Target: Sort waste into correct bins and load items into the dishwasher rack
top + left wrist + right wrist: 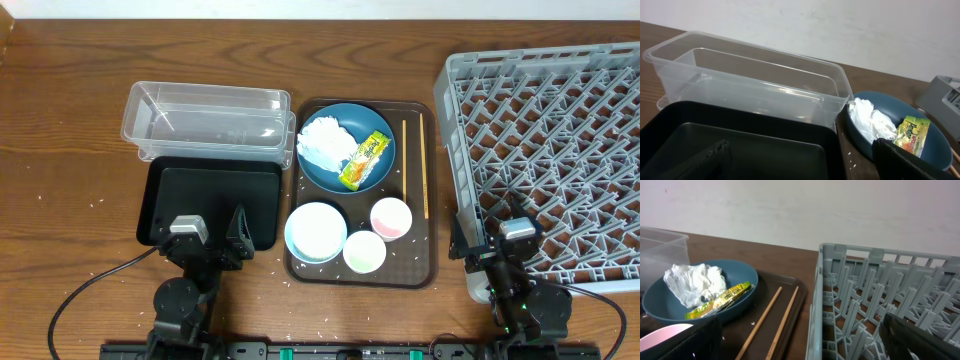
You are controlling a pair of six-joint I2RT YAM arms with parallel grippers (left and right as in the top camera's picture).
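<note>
A dark wooden table (pixel 60 100) stands against a pale wall; on it, nothing of the task looks begun. The clear tub (pixel 205 120) and the black tray (pixel 215 200) just in front of it are both empty; the grey dishwasher rack (pixel 560 130) on the right shows only its bare lattice.

The brown serving tray (pixel 431 200) between them carries everything. The blue plate (pixel 335 175) sits at its far end with the crumpled tissue (pixel 322 142) and the yellow-green wrapper (pixel 365 160) lying on it; the chopsticks (pixel 422 165) lie along the tray's right side, beside the plate. The white bowl (pixel 316 232), pink cup (pixel 391 218) and green cup (pixel 365 251) stand close together at the near end. Small white specks, probably rice grains (pixel 97 203), are scattered over the table and the serving tray.

The left gripper (pixel 212 236) sits over the near edge of the black tray, fingers spread wide with nothing between them; the right gripper (pixel 495 245) sits at the rack's near left corner, likewise spread wide and empty.

So all remains, by my reading: tissue, wrapper and rice to the bins; plate, chopsticks, bowl and cups to the rack.
</note>
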